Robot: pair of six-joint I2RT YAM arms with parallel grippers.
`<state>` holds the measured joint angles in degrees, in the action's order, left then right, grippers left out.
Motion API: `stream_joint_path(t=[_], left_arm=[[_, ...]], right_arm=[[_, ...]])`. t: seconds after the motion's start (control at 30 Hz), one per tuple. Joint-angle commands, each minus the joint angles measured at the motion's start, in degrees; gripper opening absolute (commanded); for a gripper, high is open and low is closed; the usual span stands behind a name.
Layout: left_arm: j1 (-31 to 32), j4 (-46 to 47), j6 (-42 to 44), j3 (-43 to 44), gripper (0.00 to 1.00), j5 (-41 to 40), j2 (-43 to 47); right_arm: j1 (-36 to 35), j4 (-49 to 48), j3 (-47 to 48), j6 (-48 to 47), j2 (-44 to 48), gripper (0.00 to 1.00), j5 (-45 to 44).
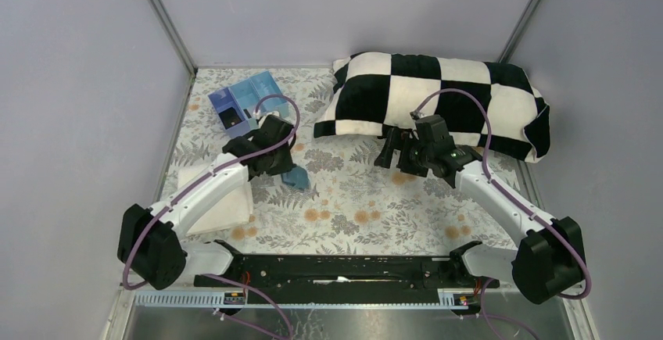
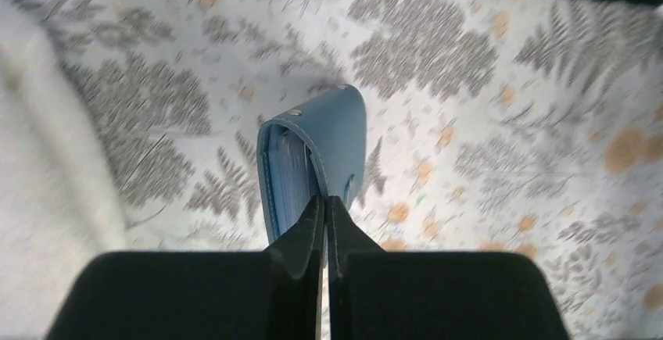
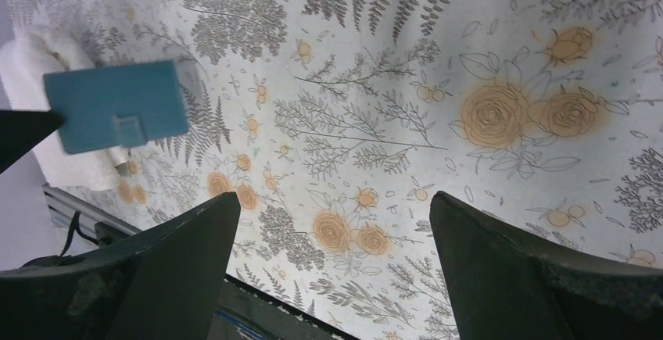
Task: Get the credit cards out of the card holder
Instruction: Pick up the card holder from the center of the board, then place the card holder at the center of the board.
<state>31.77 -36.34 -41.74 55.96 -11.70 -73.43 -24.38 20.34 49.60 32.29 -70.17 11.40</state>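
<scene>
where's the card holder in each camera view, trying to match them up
top external: card holder left of centre, at the tip of the left tool.
left wrist: card holder in the centre, its near edge pinched in the shut left tool.
right wrist: card holder in the upper left.
shared landmark: the white cloth beside it, at the left in every view.
</scene>
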Motion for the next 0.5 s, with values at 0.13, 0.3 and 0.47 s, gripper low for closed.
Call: stream_joint_path(t=[0.13,0.3,0.47], left_arm=[[1.57,-27.23,1.21,12.59,0.00,-6.97,1.67],[2.53,-30.60,0.56,14.05,0.00,-13.00,-2.06],[6.02,-24.03,-1.97,11.61,0.00,-11.52,-8.52]], right_arm=[[-0.40,0.23,-3.97,-0.54,3.59,1.00,-2.52],[-0.40,0.18,-4.53,-0.02,4.00,1.00,-2.19],[-0.34,1.82,-3.95,-0.06,5.23,1.00,-7.65]])
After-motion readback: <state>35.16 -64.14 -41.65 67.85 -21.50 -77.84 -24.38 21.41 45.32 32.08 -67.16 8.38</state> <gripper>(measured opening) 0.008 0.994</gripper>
